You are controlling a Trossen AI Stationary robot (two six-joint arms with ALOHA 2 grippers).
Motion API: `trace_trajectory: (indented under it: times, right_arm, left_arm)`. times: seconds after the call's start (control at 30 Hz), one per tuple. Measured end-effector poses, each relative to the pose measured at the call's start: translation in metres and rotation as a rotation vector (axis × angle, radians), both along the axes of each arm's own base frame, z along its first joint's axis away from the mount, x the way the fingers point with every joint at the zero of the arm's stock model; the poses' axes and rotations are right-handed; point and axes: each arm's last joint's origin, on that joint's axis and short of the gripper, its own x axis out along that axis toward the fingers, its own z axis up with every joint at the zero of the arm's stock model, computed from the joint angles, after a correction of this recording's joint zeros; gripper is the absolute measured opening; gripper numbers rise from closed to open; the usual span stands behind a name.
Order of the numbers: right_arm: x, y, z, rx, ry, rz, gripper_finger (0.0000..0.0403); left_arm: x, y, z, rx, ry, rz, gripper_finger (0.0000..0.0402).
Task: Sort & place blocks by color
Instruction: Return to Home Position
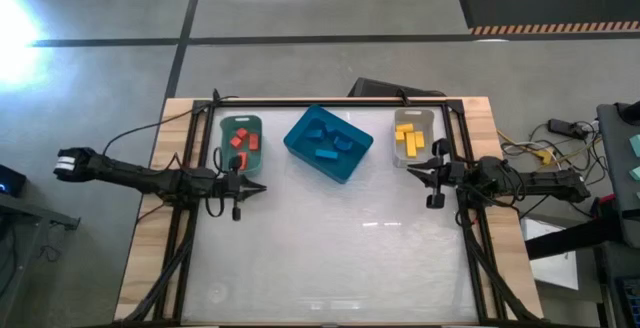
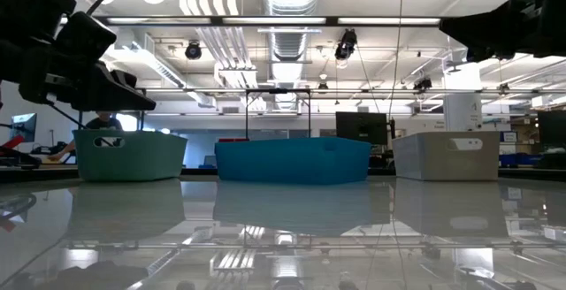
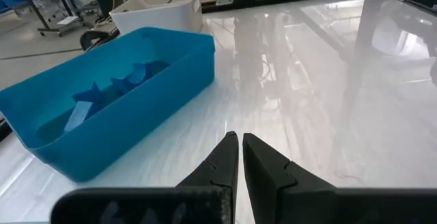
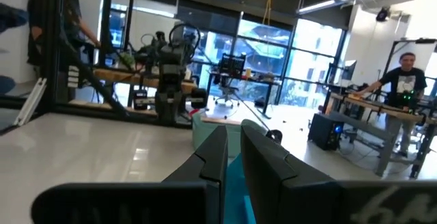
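Note:
Every block I can see lies inside a bin. The red blocks [image 1: 241,140] are in the green bin [image 1: 225,128]. The blue blocks [image 1: 330,144] [image 3: 102,98] are in the blue bin [image 1: 300,148] [image 3: 171,67]. The yellow blocks [image 1: 408,140] are in the grey bin [image 1: 425,118]. My left gripper [image 1: 262,190] [image 3: 240,142] hovers shut over bare table, near the green bin's near end. My right gripper [image 1: 410,173] [image 4: 233,134] hovers shut just near of the grey bin. Neither holds anything.
The three bins stand in a row along the table's far side [image 2: 130,155] [image 2: 292,160] [image 2: 445,155]. The glossy white table top [image 1: 340,258] stretches from them to the near edge. A dark frame rail [image 1: 330,100] runs behind the bins. People show in the room beyond [image 4: 404,74].

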Motion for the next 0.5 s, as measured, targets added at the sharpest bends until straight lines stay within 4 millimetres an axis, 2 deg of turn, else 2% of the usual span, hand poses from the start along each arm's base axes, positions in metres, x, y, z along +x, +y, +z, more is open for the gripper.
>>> trace_trajectory:
  times: [0.17, 0.5]
  right_arm:
    - [0.001, 0.000, -0.004, 0.010, 0.038, 0.000, 0.0031]
    - [0.001, 0.000, -0.006, 0.137, 0.047, 0.017, 0.0031]
  left_arm:
    - [0.001, 0.000, -0.004, 0.003, 0.037, 0.000, 0.0008]
    - [0.004, 0.000, -0.014, 0.011, 0.125, 0.000, 0.0008]
